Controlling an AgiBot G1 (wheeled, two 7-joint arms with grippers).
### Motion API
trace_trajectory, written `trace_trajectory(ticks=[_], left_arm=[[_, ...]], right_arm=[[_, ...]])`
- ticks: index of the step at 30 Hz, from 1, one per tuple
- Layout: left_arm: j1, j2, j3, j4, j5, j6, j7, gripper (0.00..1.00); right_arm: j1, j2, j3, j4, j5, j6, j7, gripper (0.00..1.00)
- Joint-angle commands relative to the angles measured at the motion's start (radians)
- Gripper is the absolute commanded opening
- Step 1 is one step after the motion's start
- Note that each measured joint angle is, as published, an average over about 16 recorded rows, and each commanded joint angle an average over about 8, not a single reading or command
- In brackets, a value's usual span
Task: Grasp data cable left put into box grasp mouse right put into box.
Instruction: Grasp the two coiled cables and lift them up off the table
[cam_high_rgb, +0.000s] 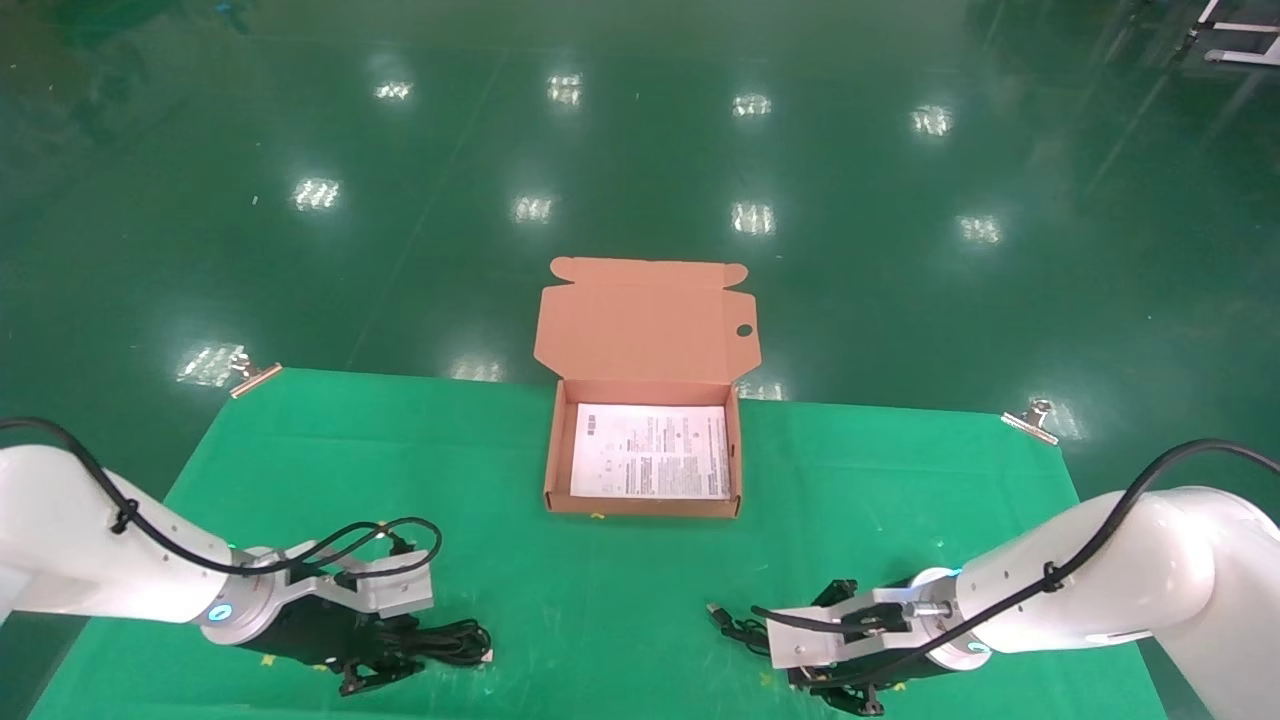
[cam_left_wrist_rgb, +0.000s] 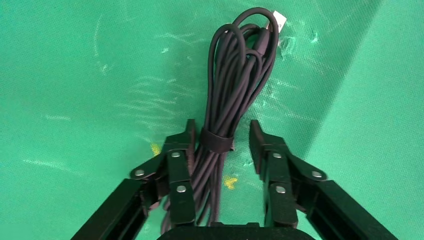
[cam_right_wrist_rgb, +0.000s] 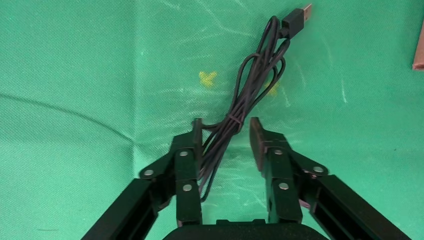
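The data cable, a black bundle held by a strap, lies on the green cloth at the front left; it also shows in the head view. My left gripper is open and straddles the bundle at the strap, low over the cloth. My right gripper is open at the front right, astride the mouse's thin tied cord, whose USB plug points away. The mouse body is hidden. The open box stands mid-table with a white printed sheet inside.
The green cloth covers the table, held by metal clips at the far left corner and far right corner. The box lid stands open at the back. Glossy green floor lies beyond.
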Motion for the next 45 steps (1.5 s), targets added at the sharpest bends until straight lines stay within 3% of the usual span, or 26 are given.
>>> trace_trajectory(ticks=[1,21,33,38,45], left_arm=[[0.0,0.0,0.0,-0.001,0.0,0.0,0.0,0.0],[-0.011,-0.011,-0.005,-0.014,-0.007,0.012,0.005,0.0],[-0.119,-0.091,-0.038,-0.276,0.011,-0.015,0.001,0.0],[-0.162,-0.084,-0.053,-0.405,0.057,-0.09,-0.046,0.0],[-0.217,-0.035,-0.061,-0.469,0.14,-0.183,-0.119,0.0]], right_arm=[[0.0,0.0,0.0,0.001,0.0,0.0,0.0,0.0],[0.008,0.009,0.007,0.002,0.004,0.001,0.01,0.0],[0.196,0.154,0.142,0.195,0.008,0.079,0.14,0.0],[0.297,0.097,0.181,0.203,0.009,0.148,0.145,0.0],[0.41,-0.053,0.212,0.063,0.059,0.257,0.052,0.0]])
